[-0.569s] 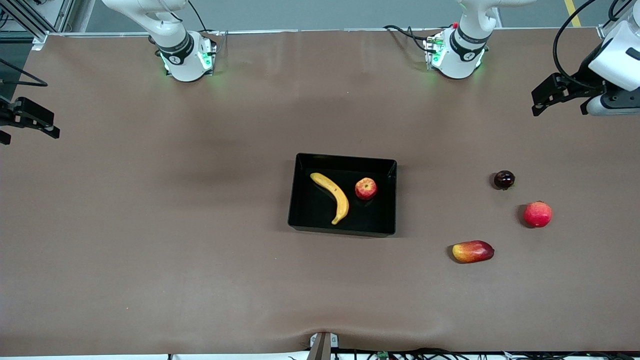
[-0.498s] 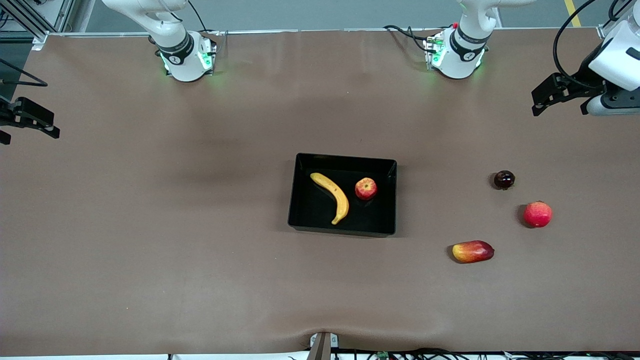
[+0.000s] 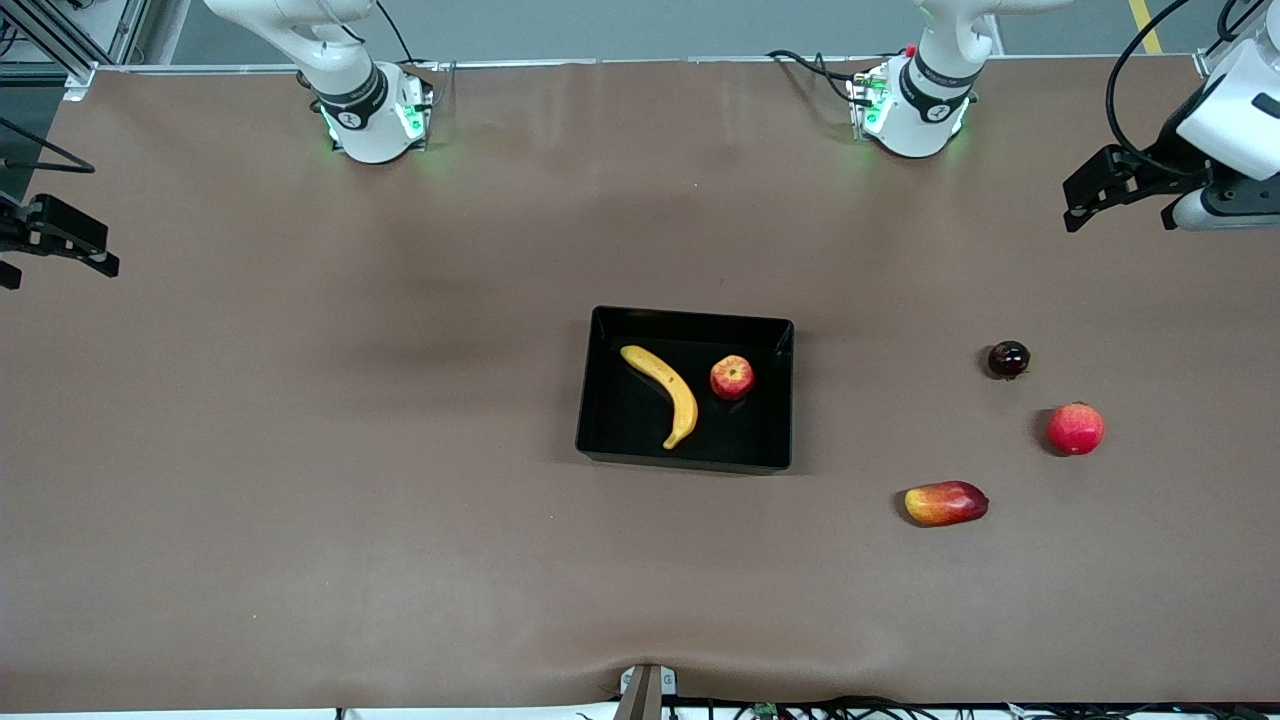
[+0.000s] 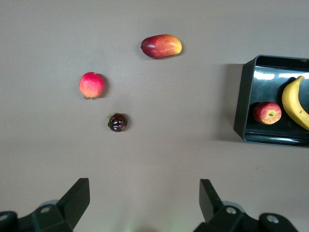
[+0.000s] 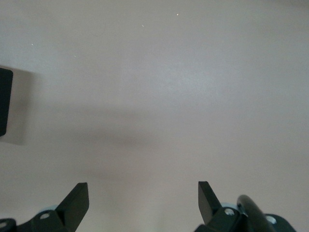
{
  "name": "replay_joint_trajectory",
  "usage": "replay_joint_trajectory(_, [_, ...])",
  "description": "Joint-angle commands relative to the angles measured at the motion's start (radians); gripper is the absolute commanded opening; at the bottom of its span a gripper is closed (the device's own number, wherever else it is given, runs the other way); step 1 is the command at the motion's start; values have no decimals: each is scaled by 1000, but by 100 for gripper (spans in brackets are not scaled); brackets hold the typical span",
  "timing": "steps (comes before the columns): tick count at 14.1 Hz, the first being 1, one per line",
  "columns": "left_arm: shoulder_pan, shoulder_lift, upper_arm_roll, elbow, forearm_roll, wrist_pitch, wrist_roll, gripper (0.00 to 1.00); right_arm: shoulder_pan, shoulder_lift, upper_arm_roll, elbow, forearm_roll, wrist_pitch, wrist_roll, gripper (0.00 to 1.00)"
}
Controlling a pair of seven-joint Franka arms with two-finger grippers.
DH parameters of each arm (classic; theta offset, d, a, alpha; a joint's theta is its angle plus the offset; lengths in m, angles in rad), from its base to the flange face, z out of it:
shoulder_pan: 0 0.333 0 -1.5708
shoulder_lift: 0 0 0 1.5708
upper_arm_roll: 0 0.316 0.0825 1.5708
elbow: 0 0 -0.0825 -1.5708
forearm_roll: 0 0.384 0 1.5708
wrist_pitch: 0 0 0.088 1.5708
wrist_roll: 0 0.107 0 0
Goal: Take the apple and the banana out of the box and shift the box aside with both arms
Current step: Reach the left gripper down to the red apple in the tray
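Lying inside the shallow glossy black plastic tray at the middle of the matte brown surface are the long curved yellow banana and, just beside it, the small round red apple. Well apart from the tray, the left tool hangs wide and empty over the left arm's end of the surface, while the right tool hangs wide and empty over the right arm's end.

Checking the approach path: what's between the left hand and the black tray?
Only bare tabletop, in the left wrist view, between the left hand and the tray.
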Motion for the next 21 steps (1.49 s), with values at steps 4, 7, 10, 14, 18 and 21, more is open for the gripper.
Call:
replay_joint_trajectory(4, [-51,125,-78,-6,-9,83,-102,100,-17,-1,12,-2,-4,0,2,100])
replay_joint_trajectory(7, [-88,178,-133,-6,-6,153,-260,100,-19,5,12,1,-4,-1,2,100])
replay_joint_trajectory(10, [-148,269,-155,-7,-15,241,-424,100,-20,5,12,0,-4,-1,0,100])
replay_joint_trajectory(14, [-254,434,-155,-12,-8,412,-702,100,-22,7,12,3,-4,0,0,100])
replay_joint_trajectory(18, [-320,563,-152,-12,14,522,-848,100,-19,10,12,3,-7,0,-3,100])
replay_joint_trajectory(21, [-355,629,-149,-13,16,572,-931,100,-19,11,12,6,-7,0,-4,100])
